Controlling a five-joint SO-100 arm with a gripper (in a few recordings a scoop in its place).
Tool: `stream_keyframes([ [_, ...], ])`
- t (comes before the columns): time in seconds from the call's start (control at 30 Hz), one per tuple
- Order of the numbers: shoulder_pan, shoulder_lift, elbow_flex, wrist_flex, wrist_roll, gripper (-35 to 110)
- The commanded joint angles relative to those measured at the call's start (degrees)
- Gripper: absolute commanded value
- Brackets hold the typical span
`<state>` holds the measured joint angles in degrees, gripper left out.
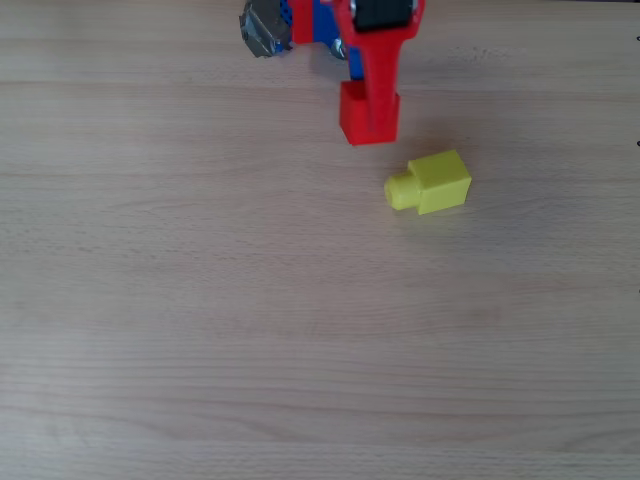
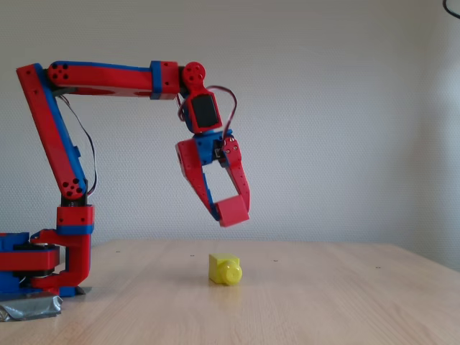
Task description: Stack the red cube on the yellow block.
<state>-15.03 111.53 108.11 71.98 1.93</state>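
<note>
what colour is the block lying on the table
Bright yellow; the yellow block shows best in the overhead view.

arm (image 1: 330, 25) cut off by overhead view's top edge

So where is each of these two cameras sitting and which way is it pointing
Overhead view: above the table, looking straight down; shows the pincer holding the red cube and the wrist at the top edge.
Fixed view: at table height, side on, facing a pale wall; shows the whole arm from base to pincer.
Shared: red cube, yellow block, table.
</note>
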Motion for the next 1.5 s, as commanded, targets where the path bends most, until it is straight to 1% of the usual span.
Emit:
stream_keyframes([
  [0.0, -2.3, -0.7, -3.4, -1.4, 1.6, 8],
  [0.23, -6.9, -7.3, -5.3, -4.0, 4.4, 8],
  [0.5, -11.8, -10.3, -8.7, -3.9, 7.7, 7],
  [0.77, -12.3, -10.4, -7.3, -3.5, 7.5, 7],
  [1.1, -14.1, -10.8, -0.8, -7.8, 6.9, 6],
  [1.37, -15.0, -11.2, -0.4, -8.3, 7.4, 6],
  [1.4, -15.0, -11.3, -0.6, -8.3, 7.2, 6],
  [1.47, -15.0, -11.5, -0.7, -8.2, 7.0, 14],
])
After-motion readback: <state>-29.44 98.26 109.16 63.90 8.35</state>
